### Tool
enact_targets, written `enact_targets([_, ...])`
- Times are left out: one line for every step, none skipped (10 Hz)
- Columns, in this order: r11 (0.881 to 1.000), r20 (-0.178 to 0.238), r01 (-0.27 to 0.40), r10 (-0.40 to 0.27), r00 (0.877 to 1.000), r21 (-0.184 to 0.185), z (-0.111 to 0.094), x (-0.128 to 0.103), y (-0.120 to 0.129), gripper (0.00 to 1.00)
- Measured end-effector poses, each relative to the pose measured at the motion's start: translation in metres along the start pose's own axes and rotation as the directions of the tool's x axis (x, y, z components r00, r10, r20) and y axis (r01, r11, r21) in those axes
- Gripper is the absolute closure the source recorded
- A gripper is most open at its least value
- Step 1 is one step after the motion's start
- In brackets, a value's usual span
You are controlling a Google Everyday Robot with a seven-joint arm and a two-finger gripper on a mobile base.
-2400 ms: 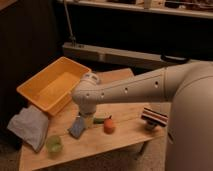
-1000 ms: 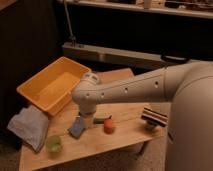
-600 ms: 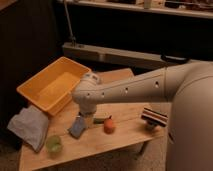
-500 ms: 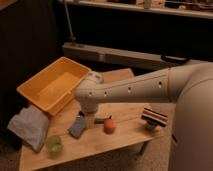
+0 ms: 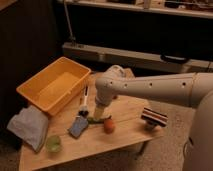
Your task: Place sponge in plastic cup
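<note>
Claw low over middle of desk, pointing down from white arm; spread or pressed together: cannot tell. Blue sponge flat on desk just beside claw, toward front-left corner. Green cup upright near front-left corner, apart from sponge. Orange fruit close on claw's other side. White-handled brush behind sponge. Yellow bin along left edge. Gray cloth draped over left edge, near cup. Striped block near right edge.

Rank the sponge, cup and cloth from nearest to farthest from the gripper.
The gripper hangs over the middle of the table.
1. Sponge, just beside it.
2. Cup, near the front edge.
3. Cloth, at the end beyond the cup.
</note>
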Motion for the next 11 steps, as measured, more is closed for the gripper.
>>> enact_targets([1.000,-0.001,-0.002,0.002,1.000,0.001,0.000,0.001,0.000,0.20])
enact_targets([1.000,-0.013,-0.013,0.013,1.000,0.007,0.000,0.002,-0.002,0.20])
enact_targets([0.999,-0.043,-0.048,0.048,0.998,0.005,0.000,0.002,-0.005,0.20])
enact_targets([0.995,-0.077,-0.097,0.097,0.992,0.004,0.002,0.003,-0.012,0.20])
enact_targets([0.969,-0.098,-0.247,0.245,0.965,-0.014,0.003,0.006,-0.023,0.20])
enact_targets([0.937,-0.107,-0.349,0.344,0.933,-0.031,0.003,0.012,-0.030,0.20])
enact_targets([0.911,-0.114,-0.410,0.403,0.908,-0.045,0.003,0.016,-0.034,0.20])
enact_targets([0.894,-0.114,-0.445,0.437,0.892,-0.053,0.003,0.016,-0.036,0.20])
enact_targets([0.893,-0.115,-0.446,0.438,0.892,-0.055,0.003,0.014,-0.036,0.20])
enact_targets([0.893,-0.114,-0.446,0.438,0.892,-0.055,0.003,0.014,-0.036,0.20])
enact_targets([0.892,-0.115,-0.449,0.441,0.890,-0.055,0.003,0.015,-0.037,0.20])
